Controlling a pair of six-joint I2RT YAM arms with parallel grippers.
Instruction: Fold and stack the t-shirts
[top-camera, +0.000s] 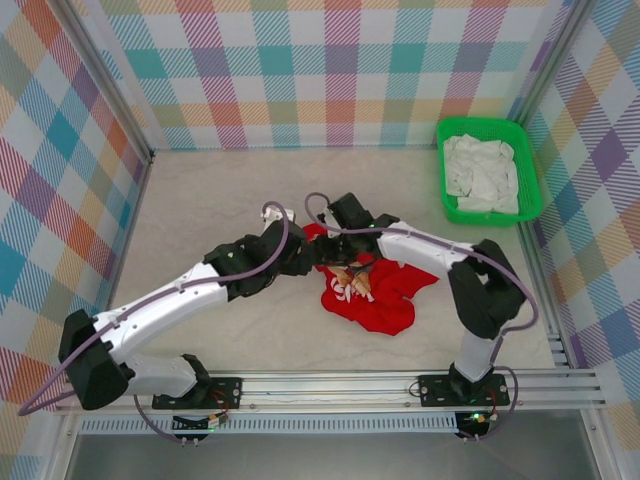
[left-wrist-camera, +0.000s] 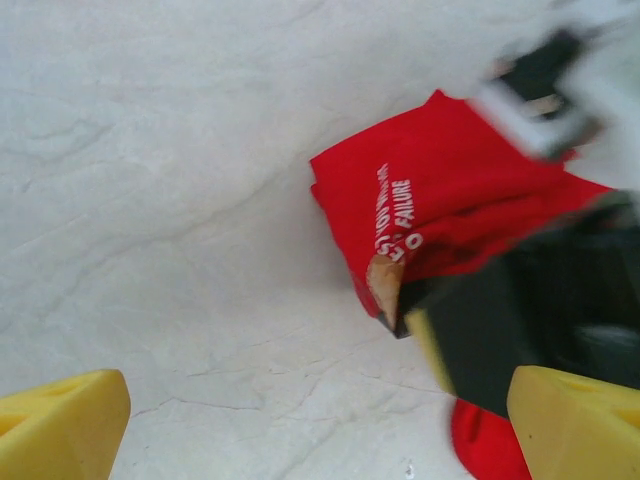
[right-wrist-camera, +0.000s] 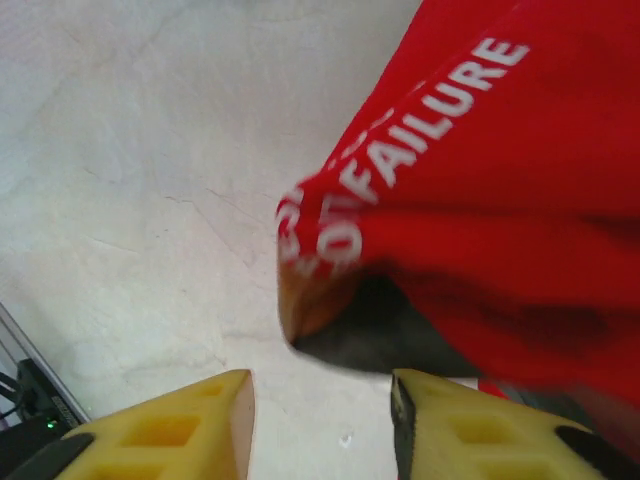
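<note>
Top external view puts the red t-shirt (top-camera: 372, 292) in a crumpled heap on the desk (top-camera: 200, 200), between my two arms, where both can reach it. My left jaws stand wide apart. Their yellow fingertips (left-wrist-camera: 62, 428) sit at either edge of the left wrist view with bare desk between them, holding nothing. I judge they hover beside the cloth, ready to take an edge. My right jaws are apart too and empty, with the lettered fold of the shirt just ahead of them. Folding has not begun, because the shirt needs spreading flat first. The green basket (top-camera: 492, 216) of white cloths (top-camera: 480, 170) sits well apart at the far right corner, out of my working space.
</note>
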